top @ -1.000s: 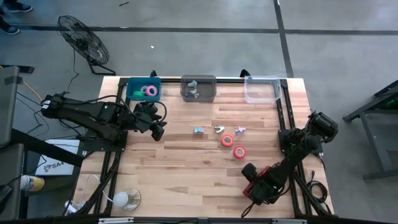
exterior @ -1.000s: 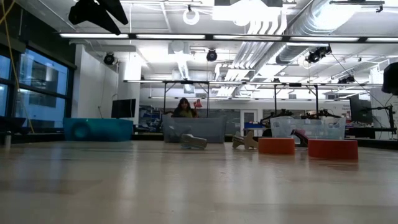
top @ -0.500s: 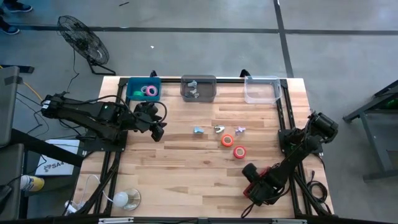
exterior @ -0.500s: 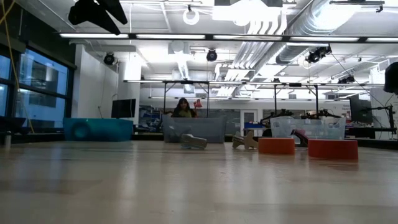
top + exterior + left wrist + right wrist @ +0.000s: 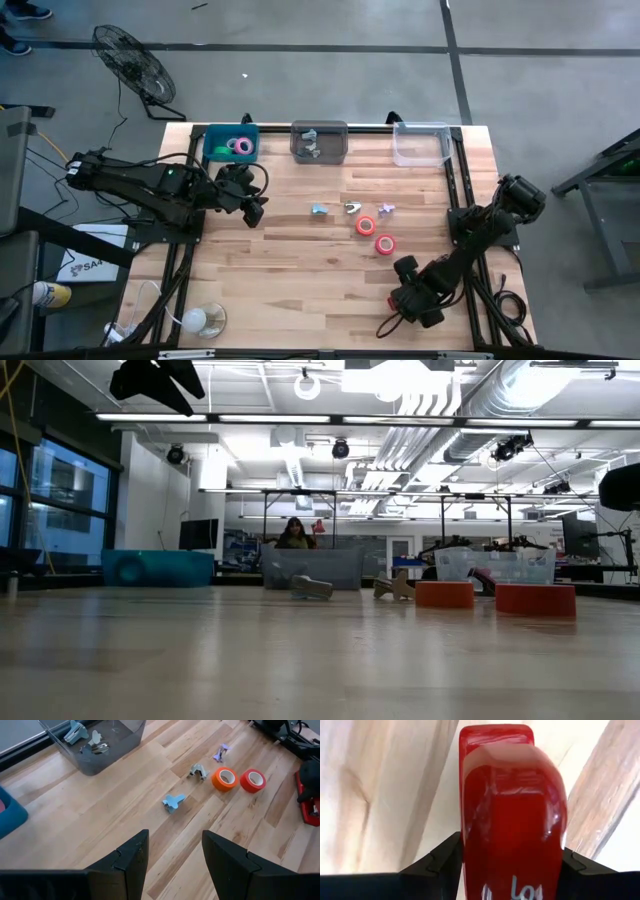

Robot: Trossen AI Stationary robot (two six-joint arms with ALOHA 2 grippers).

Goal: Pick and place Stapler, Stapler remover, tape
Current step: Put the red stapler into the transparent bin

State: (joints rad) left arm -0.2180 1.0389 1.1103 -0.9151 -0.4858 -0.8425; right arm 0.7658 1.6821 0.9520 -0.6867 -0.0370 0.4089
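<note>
- Down at the near right corner of the worktop (image 5: 300,270), the right gripper (image 5: 414,295) is low over the boards, and its fingers (image 5: 440,862) sit tight against both flanks of the stapler (image 5: 512,810) — it has hold of it.
- The right wrist view fills up with that bright-red stapler body, its rounded nose pointing away over the pale planks.
- From the left wrist view, a slice of the stapler shows in red under the dark right arm at the worktop's right edge.
- A little farther in, two tape rolls lie flat: the red roll (image 5: 385,244) nearer, the orange roll (image 5: 366,226) just beside it, close but apart.
- Past them runs a loose row of three small staple removers: a light-blue one (image 5: 319,209), a grey one (image 5: 351,208) and a purple one (image 5: 386,208).
- Over on the left side, level with that row, the left gripper (image 5: 254,208) hangs above the boards, fingers (image 5: 131,861) parted around nothing.
- Along the far edge stand three bins: a teal bin (image 5: 213,145) with a pink roll inside, a grey bin (image 5: 297,141) holding small removers, and a clear bin (image 5: 420,145).
- In the low view, a person (image 5: 294,534) shows in the room behind the bins.
</note>
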